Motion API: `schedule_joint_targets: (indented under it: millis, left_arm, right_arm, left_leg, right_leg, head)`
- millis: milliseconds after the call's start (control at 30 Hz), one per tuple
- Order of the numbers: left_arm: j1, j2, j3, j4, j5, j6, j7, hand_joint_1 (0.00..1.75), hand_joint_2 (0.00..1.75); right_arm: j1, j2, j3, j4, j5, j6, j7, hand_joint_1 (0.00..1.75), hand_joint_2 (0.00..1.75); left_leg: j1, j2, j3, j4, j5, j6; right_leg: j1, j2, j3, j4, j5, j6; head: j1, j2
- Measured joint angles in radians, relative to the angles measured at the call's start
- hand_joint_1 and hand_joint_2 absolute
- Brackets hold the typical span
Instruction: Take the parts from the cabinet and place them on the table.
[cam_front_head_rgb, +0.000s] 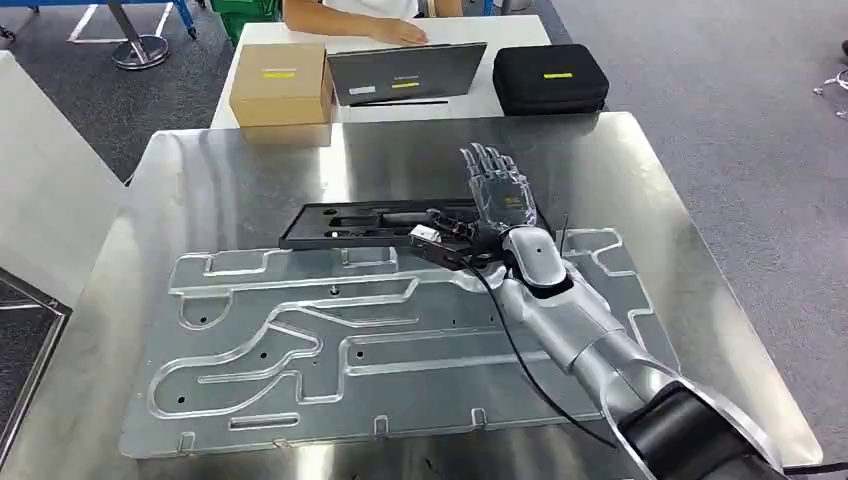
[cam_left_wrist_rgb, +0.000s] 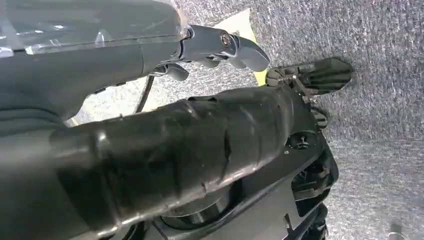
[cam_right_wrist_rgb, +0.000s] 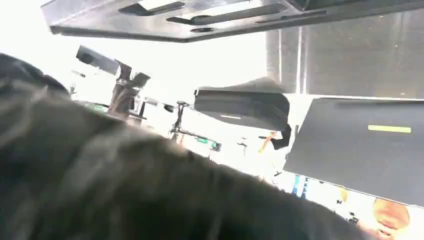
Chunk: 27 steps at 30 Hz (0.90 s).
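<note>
From my seat, nearest the camera, my right arm (cam_front_head_rgb: 590, 340) comes in from the lower right and reaches forward across the steel table (cam_front_head_rgb: 690, 240). Under it lies the large silver machined plate (cam_front_head_rgb: 300, 350), flat on the tabletop, its grooves and cut-outs facing up. Just past the plate's far edge sits the dark part (cam_front_head_rgb: 350, 225), a long black tray-like piece lying flat on the table, touching or slightly overlapping the plate's rim. My right hand (cam_front_head_rgb: 497, 185) sits at that part's right end, fingers extended and spread, pointing away from me; it holds nothing that I can see. Whether its palm touches the part I cannot tell.

My left hand (cam_left_wrist_rgb: 220, 47) hangs over grey floor, fingers loosely curled, with nothing in them.

Farther off, on a white table, stand a cardboard box (cam_front_head_rgb: 280, 85), a grey laptop (cam_front_head_rgb: 405, 72) and a black case (cam_front_head_rgb: 550, 78). A person's hand (cam_front_head_rgb: 395, 32) rests beyond the laptop.
</note>
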Motion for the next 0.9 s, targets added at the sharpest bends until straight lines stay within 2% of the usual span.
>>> schedule_joint_targets:
  millis: [233,267,300,333,367,400,467,500,533,567,600,633,667,700,733,800,833,867,900]
  left_arm:
    - [0.002,0.0,0.0,0.0,-0.002,-0.008,-0.004,0.0,0.0]
    - [0.002,0.001,0.0,0.0,-0.002,-0.009,-0.002,0.0,0.0]
    - [0.005,0.001,0.0,0.0,-0.003,-0.009,0.0,0.0,0.0]
    - [0.005,0.001,0.0,0.0,-0.007,-0.006,0.002,0.0,0.0]
    - [0.004,0.0,0.0,0.0,-0.018,0.003,0.003,0.0,0.0]
    - [0.003,0.0,0.0,0.0,-0.024,0.009,0.005,0.0,0.0]
    - [0.002,0.0,-0.002,0.0,-0.036,0.031,0.014,0.0,0.0]
    - [0.002,0.0,-0.003,0.0,-0.038,0.042,0.016,0.0,0.0]
    - [0.002,-0.001,-0.003,0.0,-0.039,0.053,0.018,0.0,0.0]
    - [0.002,-0.002,-0.003,0.0,-0.039,0.064,0.021,0.0,0.0]
    - [0.001,-0.003,-0.003,0.0,-0.039,0.073,0.023,0.0,0.0]
    - [0.001,-0.005,-0.003,0.0,-0.039,0.079,0.025,0.0,0.0]
    - [-0.001,-0.004,-0.003,0.0,-0.039,0.082,0.026,0.0,0.0]
    - [0.0,-0.003,-0.004,0.0,-0.039,0.086,0.029,0.0,0.0]
    - [0.001,-0.002,-0.005,0.0,-0.038,0.086,0.031,0.0,0.0]
    - [0.003,-0.003,-0.005,0.0,-0.038,0.09,0.031,0.0,0.0]
    - [0.004,-0.003,-0.005,0.001,-0.038,0.09,0.031,0.0,0.0]
    - [0.005,-0.004,-0.005,0.001,-0.038,0.09,0.032,0.0,0.0]
    - [0.005,-0.005,-0.006,0.001,-0.038,0.09,0.034,0.0,0.0]
  right_arm:
    - [0.002,0.009,0.0,-0.001,-0.004,-0.006,-0.016,0.0,0.0]
    - [0.002,0.013,0.0,-0.006,-0.004,-0.01,-0.018,0.0,0.0]
    - [0.003,0.016,0.0,-0.01,-0.004,-0.012,-0.021,0.0,0.0]
    - [0.004,0.017,0.0,-0.014,-0.005,-0.014,-0.027,0.0,0.0]
    - [0.006,0.019,0.0,-0.021,-0.006,-0.015,-0.033,0.0,0.0]
    - [0.008,0.022,0.0,-0.027,-0.007,-0.014,-0.035,0.0,0.0]
    - [0.027,0.026,0.0,-0.044,-0.011,-0.013,-0.035,0.0,0.0]
    - [0.04,0.028,0.0,-0.051,-0.012,-0.013,-0.035,0.0,0.0]
    - [0.052,0.031,0.0,-0.061,-0.015,-0.013,-0.035,0.0,0.0]
    - [0.061,0.033,0.001,-0.073,-0.017,-0.013,-0.035,0.0,0.0]
    - [0.067,0.034,0.002,-0.088,-0.018,-0.011,-0.035,0.0,0.0]
    - [0.07,0.037,0.003,-0.105,-0.018,-0.008,-0.035,0.0,0.0]
    - [0.073,0.04,0.004,-0.121,-0.021,-0.005,-0.035,0.0,0.0]
    - [0.082,0.044,0.005,-0.141,-0.025,0.0,-0.035,0.0,0.0]
    - [0.09,0.044,0.006,-0.158,-0.027,0.004,-0.035,0.0,0.0]
    - [0.1,0.05,0.014,-0.188,-0.034,0.013,-0.035,0.0,0.0]
    - [0.103,0.053,0.018,-0.201,-0.035,0.013,-0.035,0.0,0.0]
    - [0.104,0.056,0.02,-0.209,-0.035,0.013,-0.035,0.0,0.0]
    - [0.105,0.058,0.02,-0.217,-0.035,0.014,-0.035,0.0,0.0]
  left_leg:
    - [-0.001,0.0,-0.002,0.002,-0.003,0.001]
    - [-0.006,-0.001,-0.001,0.004,-0.008,0.013]
    - [-0.006,0.001,0.005,-0.002,0.0,0.018]
    - [0.007,0.006,0.014,-0.021,0.008,0.022]
    - [0.006,0.011,0.019,-0.029,0.012,0.024]
    - [0.006,0.013,0.019,-0.029,0.013,0.027]
    - [0.006,0.016,0.017,-0.029,0.013,0.027]
    - [0.006,0.017,0.014,-0.028,0.014,0.026]
    - [0.008,0.016,0.01,-0.026,0.016,0.023]
    - [0.01,0.016,0.005,-0.022,0.019,0.019]
    - [0.012,0.016,-0.002,-0.016,0.02,0.016]
    - [0.016,0.016,-0.011,-0.006,0.021,0.01]
    - [0.017,0.016,-0.02,0.006,0.022,0.001]
    - [0.016,0.014,-0.023,0.006,0.026,-0.008]
    - [0.015,0.013,-0.023,0.011,0.03,-0.015]
    - [0.019,0.011,-0.027,0.006,0.045,-0.033]
    - [0.023,0.011,-0.033,0.005,0.047,-0.042]
    - [0.025,0.015,-0.044,0.022,0.014,-0.044]
    - [0.025,0.017,-0.064,0.068,-0.043,-0.044]
  right_leg:
    - [-0.002,0.0,0.0,-0.003,0.001,0.001]
    - [-0.005,0.001,0.003,-0.009,0.001,0.013]
    - [-0.003,0.003,0.005,-0.01,0.006,0.019]
    - [-0.001,0.003,0.009,-0.005,-0.002,0.02]
    - [-0.003,-0.001,0.003,0.016,-0.025,0.023]
    - [-0.004,-0.003,-0.02,0.069,-0.068,0.025]
    - [-0.012,-0.003,-0.092,0.232,-0.152,0.032]
    - [-0.016,-0.003,-0.117,0.288,-0.168,0.036]
    - [-0.021,-0.004,-0.121,0.297,-0.156,0.04]
    - [-0.026,-0.005,-0.102,0.261,-0.123,0.043]
    - [-0.031,-0.008,-0.065,0.188,-0.081,0.047]
    - [-0.038,-0.011,-0.01,0.085,-0.037,0.052]
    - [-0.04,-0.012,0.012,0.024,-0.046,0.056]
    - [-0.026,-0.002,0.005,0.047,-0.021,0.048]
    - [-0.027,0.001,-0.002,0.047,-0.02,0.035]
    - [-0.02,0.003,-0.013,0.051,-0.017,0.02]
    - [-0.024,0.002,-0.02,0.045,-0.005,0.004]
    - [-0.024,-0.001,-0.028,0.043,0.006,-0.008]
    - [-0.022,-0.001,-0.04,0.043,0.016,-0.017]
  head:
    - [0.0,0.0]
    - [0.0,0.0]
    - [0.0,0.0]
    - [0.0,0.0]
    - [0.0,0.0]
    - [0.0,0.0]
    - [0.0,0.0]
    - [0.0,0.0]
    - [0.0,0.0]
    - [0.0,0.0]
    - [0.0,0.0]
    - [0.0,0.0]
    - [0.0,0.0]
    - [0.001,0.0]
    - [0.0,0.0]
    - [0.0,0.0]
    - [0.001,0.0]
    - [0.0,0.0]
    - [0.0,0.0]
